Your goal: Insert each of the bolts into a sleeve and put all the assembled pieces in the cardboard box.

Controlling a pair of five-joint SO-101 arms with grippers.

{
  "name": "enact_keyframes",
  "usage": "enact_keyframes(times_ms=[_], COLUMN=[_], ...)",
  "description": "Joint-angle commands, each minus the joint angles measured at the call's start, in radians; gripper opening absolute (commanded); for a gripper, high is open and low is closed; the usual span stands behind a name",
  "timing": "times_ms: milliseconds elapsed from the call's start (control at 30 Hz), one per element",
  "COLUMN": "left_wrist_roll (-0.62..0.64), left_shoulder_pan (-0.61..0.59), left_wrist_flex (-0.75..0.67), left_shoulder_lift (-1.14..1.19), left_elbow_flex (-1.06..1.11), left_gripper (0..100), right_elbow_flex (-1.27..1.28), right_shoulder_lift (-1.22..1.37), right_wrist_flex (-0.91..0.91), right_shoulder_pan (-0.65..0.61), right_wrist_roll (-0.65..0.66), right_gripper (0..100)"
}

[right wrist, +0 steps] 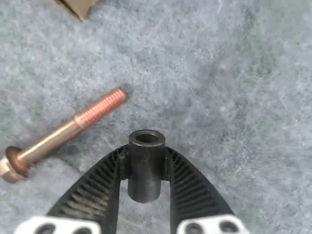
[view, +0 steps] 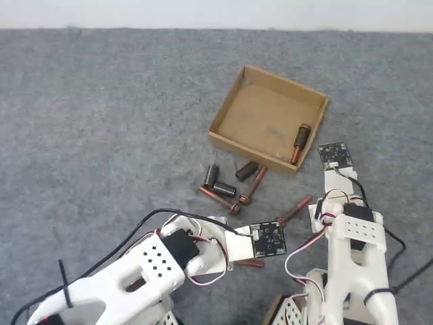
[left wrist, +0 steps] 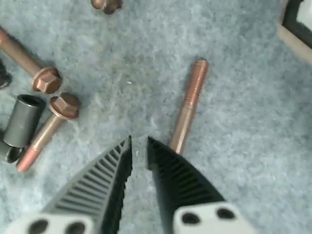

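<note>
Your right gripper [right wrist: 145, 153] is grasping a black sleeve [right wrist: 145, 168]. Its fingers [right wrist: 97, 190] are clenching the sleeve from both sides, and the open bore is showing at the end that sticks out past the fingertips. Just beside it, not touching, a copper bolt [right wrist: 63, 134] is lying flat on the grey carpeted tabletop [view: 101, 101]. The bolt's threaded end is pointing toward the sleeve and its flanged head is pointing away.

Your left gripper [left wrist: 139, 144] is holding nothing. Its fingers [left wrist: 102, 180] are standing only a narrow slit apart, pointing at bare carpet. A loose bolt [left wrist: 187, 107] is lying right next to one fingertip, with its shank running away from the gripper and its threads at the far end. Off to the other side, two more bolts [left wrist: 29, 58] [left wrist: 46, 124] are lying with their hex heads close together. A dark sleeve [left wrist: 22, 119] is resting just beside the nearer of them.

From the high view, the cardboard box [view: 226, 122] is sitting open beyond both arms. One assembled piece [view: 300, 142], a bolt seated in a sleeve, is lying inside against the wall on the right arm's side. Between the box and the arms, a cluster of unassembled sleeves [view: 212, 175] and bolts is lying on the tabletop near the box's front wall. A single bolt [view: 294, 210] is lying between the two arms.
</note>
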Motion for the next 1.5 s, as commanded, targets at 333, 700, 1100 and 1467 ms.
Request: enact_keyframes(times_ms=[333,700,1100,1467], left_wrist_roll=[-0.015,-0.057,-0.015,-0.044], left_shoulder_pan=[-0.006,-0.006,0.002,0.081], left_wrist_flex=[0.009,0.063,0.176,0.12], left_shoulder_lift=[0.279,0.512,0.238,0.287], left_elbow_flex=[-0.139,-0.308,-0.24,-0.168], left_gripper=[10,10,17,21], right_elbow_flex=[-0.006,-0.006,-0.006,-0.005], right_shoulder_lift=[-0.035,-0.035,-0.035,-0.033], right_wrist_flex=[-0.008,-0.012,-0.012,-0.013], right_shoulder_pan=[-0.007,-0.007,-0.008,-0.008], right_wrist_roll=[0.015,0.015,0.015,0.015], right_gripper=[0.6,0.6,0.6,0.6])
